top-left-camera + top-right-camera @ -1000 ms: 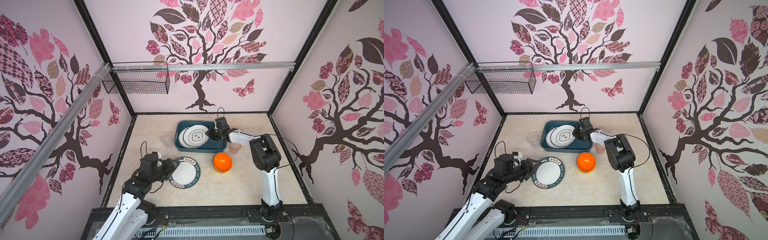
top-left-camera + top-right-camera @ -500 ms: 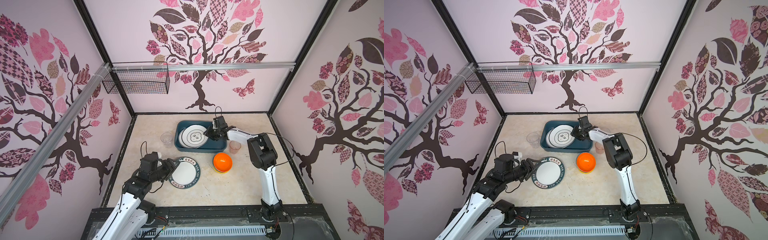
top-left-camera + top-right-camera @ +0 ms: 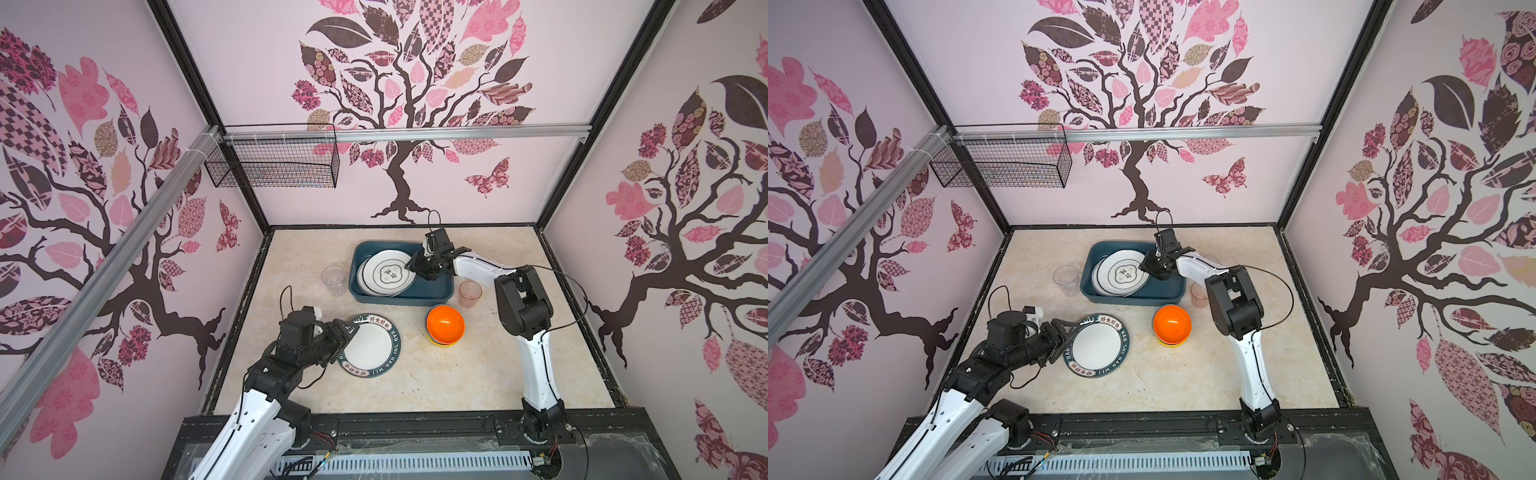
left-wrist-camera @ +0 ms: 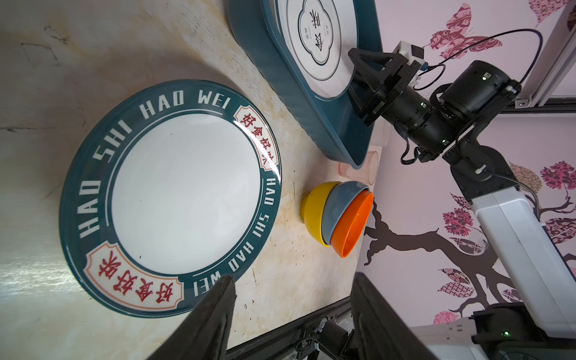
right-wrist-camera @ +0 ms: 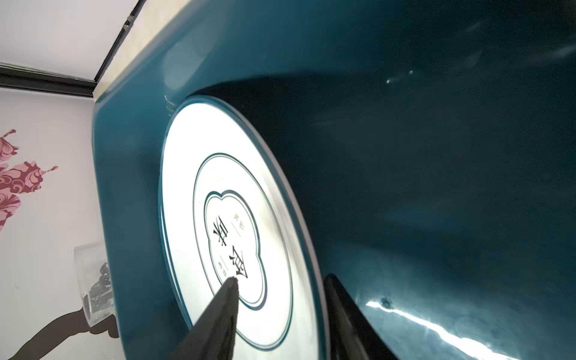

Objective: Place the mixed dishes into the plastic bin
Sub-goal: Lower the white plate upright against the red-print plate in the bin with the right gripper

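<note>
The teal plastic bin [image 3: 432,291] [image 3: 1165,291] [image 5: 436,156] holds two stacked white plates [image 3: 388,272] [image 3: 1121,272] [image 5: 237,224]. My right gripper [image 3: 415,266] [image 3: 1148,266] [image 5: 280,279] is inside the bin and open, its fingers straddling the top plate's rim without pinching it. A teal-rimmed white plate [image 3: 370,345] [image 3: 1098,345] [image 4: 187,199] lies on the table. My left gripper [image 3: 345,332] [image 3: 1065,332] [image 4: 293,277] is open at its near-left rim. Stacked orange, blue and yellow bowls [image 3: 444,324] [image 4: 339,215] sit in front of the bin.
A clear cup [image 3: 333,279] [image 3: 1066,279] stands left of the bin and a pinkish cup [image 3: 470,294] [image 3: 1200,295] at its right front corner. A black wire basket [image 3: 274,166] hangs on the back-left wall. Walls enclose the table on three sides.
My right gripper's jaws have widened and let go of the top plate, which has settled flatter in the bin. The left arm has not moved.
</note>
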### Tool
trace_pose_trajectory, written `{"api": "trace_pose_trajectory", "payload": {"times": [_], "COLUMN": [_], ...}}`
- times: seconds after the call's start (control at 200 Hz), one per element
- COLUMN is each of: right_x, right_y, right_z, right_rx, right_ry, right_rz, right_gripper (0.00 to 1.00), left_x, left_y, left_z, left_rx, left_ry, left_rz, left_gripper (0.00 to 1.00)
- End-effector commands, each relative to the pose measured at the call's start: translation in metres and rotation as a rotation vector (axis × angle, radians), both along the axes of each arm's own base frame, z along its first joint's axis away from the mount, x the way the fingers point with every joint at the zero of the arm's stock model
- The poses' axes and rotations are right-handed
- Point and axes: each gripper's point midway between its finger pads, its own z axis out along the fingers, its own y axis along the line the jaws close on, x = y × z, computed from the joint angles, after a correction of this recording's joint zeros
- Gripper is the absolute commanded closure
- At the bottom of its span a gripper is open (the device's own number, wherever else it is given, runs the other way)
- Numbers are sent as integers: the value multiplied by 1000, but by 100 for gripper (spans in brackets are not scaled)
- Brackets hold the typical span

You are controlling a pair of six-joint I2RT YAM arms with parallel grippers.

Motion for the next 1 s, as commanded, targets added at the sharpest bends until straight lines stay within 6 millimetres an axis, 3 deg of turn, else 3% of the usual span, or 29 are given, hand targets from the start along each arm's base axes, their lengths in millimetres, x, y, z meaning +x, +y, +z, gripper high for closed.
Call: {"api": "trace_pose_trajectory", "payload": {"times": [0.0, 0.49, 0.995], "right_x": [-1, -5, -10], "right_y": [3, 11, -11], "right_z": [-17, -27, 24], "right_rx": [-12, -25, -121], "right_ry": [45, 86, -23], "right_rz": [30, 79, 55], "right_gripper": [53, 51, 51], "left_x": [-3, -5, -5], "left_y": [5, 6, 6], "left_z": [-11, -15, -21], "left_rx": [16, 11, 15], "left_ry": [19, 25, 34], "left_rz": [15, 23, 24], "left_gripper": [38, 38, 38]}}
